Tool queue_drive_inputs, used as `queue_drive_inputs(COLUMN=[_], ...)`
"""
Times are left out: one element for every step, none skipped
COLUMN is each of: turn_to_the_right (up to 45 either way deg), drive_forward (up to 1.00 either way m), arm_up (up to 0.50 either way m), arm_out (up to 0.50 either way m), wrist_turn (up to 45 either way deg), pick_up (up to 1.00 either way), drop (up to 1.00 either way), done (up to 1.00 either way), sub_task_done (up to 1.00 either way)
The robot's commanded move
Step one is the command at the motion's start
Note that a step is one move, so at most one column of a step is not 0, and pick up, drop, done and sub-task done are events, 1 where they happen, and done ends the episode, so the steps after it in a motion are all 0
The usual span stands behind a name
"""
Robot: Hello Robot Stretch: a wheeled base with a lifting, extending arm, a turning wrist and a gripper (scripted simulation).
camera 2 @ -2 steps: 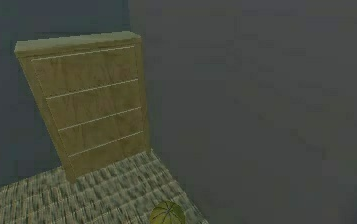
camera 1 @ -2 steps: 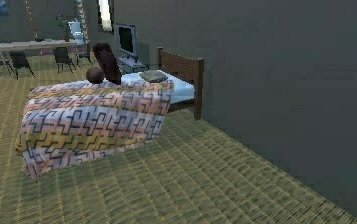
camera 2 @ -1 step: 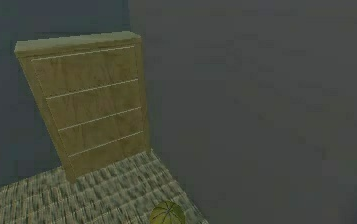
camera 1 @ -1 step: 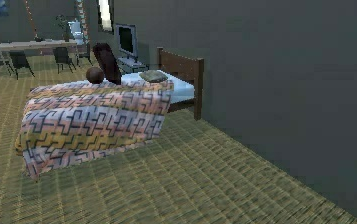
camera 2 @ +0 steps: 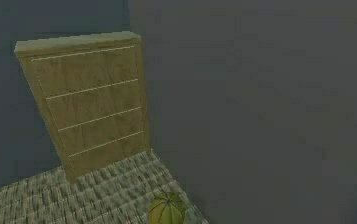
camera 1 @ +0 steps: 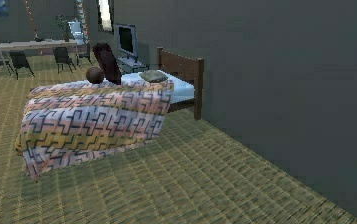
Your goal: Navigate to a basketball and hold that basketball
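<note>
A round ball [camera 2: 167, 208] with dark seams, yellowish-orange and green in tint, lies on the woven floor at the bottom of the arm side view, close to the grey wall. It looks like a basketball. In the forward view a small dark brownish round thing [camera 1: 94, 74] rests on the bed near its far side; I cannot tell what it is.
A wooden chest of drawers [camera 2: 86, 100] stands against the wall in the arm side view's left. Ahead is a bed [camera 1: 96, 115] with a patterned cover and wooden headboard [camera 1: 182, 70]. Beyond it stand a table with dark chairs [camera 1: 36, 50] and a screen [camera 1: 125, 40]. A grey wall [camera 1: 286, 90] runs along the forward view's right.
</note>
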Motion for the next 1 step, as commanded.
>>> queue_drive_inputs(turn_to_the_right=[0.0], drive_forward=[0.0], arm_up=[0.0], arm_out=[0.0], wrist_turn=[0.0], pick_up=[0.0], drop=[0.0], done=[1.0], sub_task_done=[0.0])
